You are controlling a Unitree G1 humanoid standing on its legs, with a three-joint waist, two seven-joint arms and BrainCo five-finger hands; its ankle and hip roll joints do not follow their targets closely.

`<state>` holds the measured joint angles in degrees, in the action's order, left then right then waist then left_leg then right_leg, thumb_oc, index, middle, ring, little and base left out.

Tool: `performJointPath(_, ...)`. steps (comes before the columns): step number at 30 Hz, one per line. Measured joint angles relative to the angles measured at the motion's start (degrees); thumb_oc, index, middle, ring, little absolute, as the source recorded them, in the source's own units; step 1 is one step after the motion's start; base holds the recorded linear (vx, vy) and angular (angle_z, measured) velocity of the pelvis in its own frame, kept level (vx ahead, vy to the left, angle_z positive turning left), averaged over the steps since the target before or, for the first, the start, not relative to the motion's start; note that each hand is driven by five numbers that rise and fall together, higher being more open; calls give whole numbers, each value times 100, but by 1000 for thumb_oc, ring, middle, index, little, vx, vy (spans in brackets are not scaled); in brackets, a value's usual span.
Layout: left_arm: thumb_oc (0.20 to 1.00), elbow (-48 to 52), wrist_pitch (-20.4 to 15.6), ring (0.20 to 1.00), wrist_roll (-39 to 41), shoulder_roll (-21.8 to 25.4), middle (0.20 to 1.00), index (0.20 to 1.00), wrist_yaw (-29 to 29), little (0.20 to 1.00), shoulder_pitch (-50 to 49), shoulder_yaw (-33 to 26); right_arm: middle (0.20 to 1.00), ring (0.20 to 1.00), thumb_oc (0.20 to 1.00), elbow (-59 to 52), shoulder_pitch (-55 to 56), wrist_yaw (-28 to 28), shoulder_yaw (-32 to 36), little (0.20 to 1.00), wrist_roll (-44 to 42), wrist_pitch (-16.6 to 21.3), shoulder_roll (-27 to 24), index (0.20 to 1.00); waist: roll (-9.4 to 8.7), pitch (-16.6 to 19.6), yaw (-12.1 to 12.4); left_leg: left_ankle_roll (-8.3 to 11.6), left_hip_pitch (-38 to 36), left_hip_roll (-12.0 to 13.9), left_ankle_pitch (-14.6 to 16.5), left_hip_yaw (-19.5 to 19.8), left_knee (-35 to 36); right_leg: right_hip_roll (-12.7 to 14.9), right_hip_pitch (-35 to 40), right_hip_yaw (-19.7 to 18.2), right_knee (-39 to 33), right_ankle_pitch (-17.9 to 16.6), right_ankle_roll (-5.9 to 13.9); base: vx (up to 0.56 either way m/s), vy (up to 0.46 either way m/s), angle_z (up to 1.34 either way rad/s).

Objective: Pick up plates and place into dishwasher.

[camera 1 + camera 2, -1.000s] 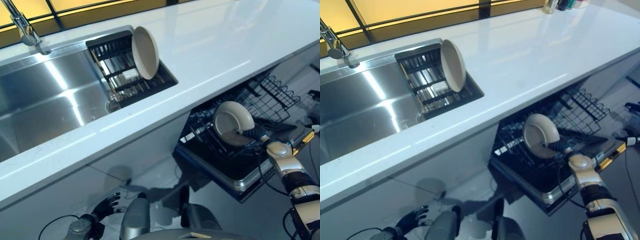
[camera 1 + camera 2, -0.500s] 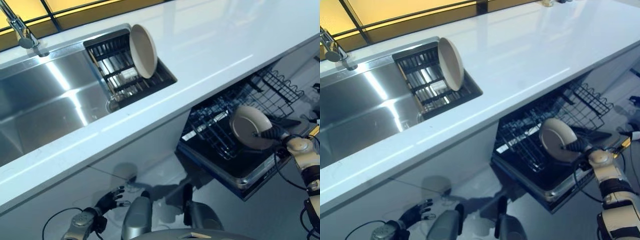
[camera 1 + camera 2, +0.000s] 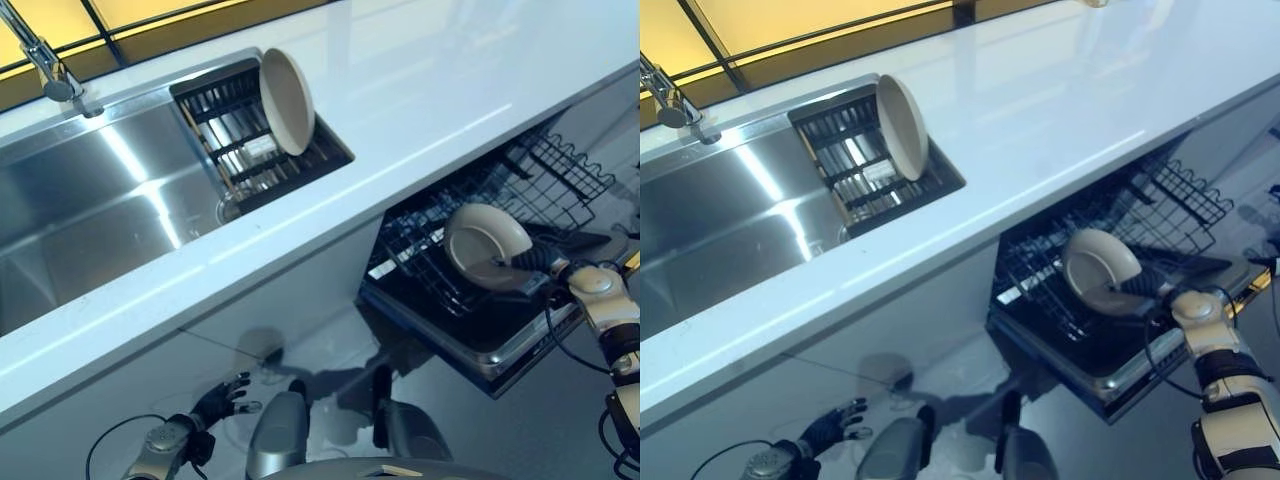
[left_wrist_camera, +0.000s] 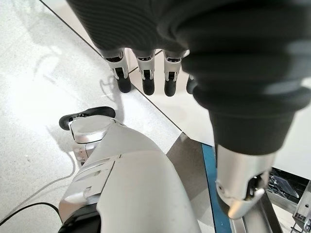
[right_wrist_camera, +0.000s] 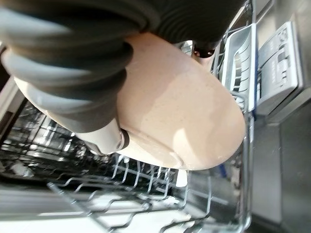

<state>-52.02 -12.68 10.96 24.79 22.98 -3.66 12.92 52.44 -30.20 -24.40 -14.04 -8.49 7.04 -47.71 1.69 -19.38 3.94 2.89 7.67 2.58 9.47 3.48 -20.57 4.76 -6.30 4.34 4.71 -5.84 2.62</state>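
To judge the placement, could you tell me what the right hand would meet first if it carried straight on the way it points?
Probably the dishwasher rack: the right hand holds the plate over its wires, pointing inward; depth is unclear.

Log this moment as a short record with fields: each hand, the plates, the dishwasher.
right hand: shut on a beige plate, held over the lower rack
left hand: low near the floor, fingers relaxed, holding nothing
second plate: standing on edge in the drying rack in the sink
dishwasher door: open, rack pulled out
plate seated in rack: cannot tell
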Motion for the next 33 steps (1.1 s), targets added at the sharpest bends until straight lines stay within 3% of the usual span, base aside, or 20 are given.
performJointPath(6,1000,88,-22,1000,84,-5,1000,1000,71,1000,34,184,200,200,200,230,-108,-350,-31,200,-103,49,10,200,112,-86,23,30,214,-11,-17,14,-170,12,-239,8,164,15,-1,-5,-1,2)
performJointPath(16,1000,112,-17,1000,234,5,1000,1000,70,1000,244,244,200,200,200,501,-436,-66,-243,200,165,173,85,200,173,-342,38,-64,542,-13,34,9,-524,53,-532,13,518,79,18,-2,-1,1)
performJointPath(19,1000,116,-22,1000,254,73,1000,1000,61,1000,311,395,200,200,200,838,-672,-6,-275,200,403,185,92,200,158,-361,15,-37,694,5,39,-28,-705,129,-843,23,1240,491,15,-22,7,27)
performJointPath(26,1000,136,-23,1000,391,65,1000,1000,54,1000,382,562,200,200,200,1207,-907,404,-464,200,684,1,200,200,206,-404,182,-94,732,14,21,-87,-675,162,-788,32,1120,450,82,-4,11,1)
performJointPath(28,1000,165,-29,1000,411,86,1000,1000,29,1000,407,559,200,200,200,1186,-943,500,-457,200,680,-76,203,200,189,-419,178,-98,728,-6,29,-163,-704,250,-822,37,1496,746,103,-1,7,10)
performJointPath(29,1000,164,-32,1000,447,79,1000,1000,29,1000,409,565,492,492,492,1189,-1004,526,-458,492,681,-114,223,492,196,-432,171,-89,713,-11,33,-161,-711,246,-812,33,1490,763,112,0,0,0)
performJointPath(30,1000,164,-32,1000,448,80,1000,1000,26,1000,409,564,859,859,859,1188,-1024,566,-458,859,683,-123,243,859,203,-436,172,-87,711,-7,33,-159,-709,241,-810,31,1487,763,110,0,0,0)
performJointPath(31,1000,164,-32,1000,448,77,1000,1000,22,1000,412,565,1000,1000,1000,1185,-1025,601,-461,1000,684,-128,256,1000,203,-436,175,-85,711,-7,33,-160,-710,241,-809,30,1487,757,101,0,0,0)
performJointPath(33,1000,170,-31,1000,448,71,1000,1000,6,1000,424,588,1000,1000,1000,1260,-1023,763,-461,1000,739,-269,259,1000,205,-437,178,-87,711,-24,32,-170,-712,256,-804,25,1475,752,96,0,0,0)
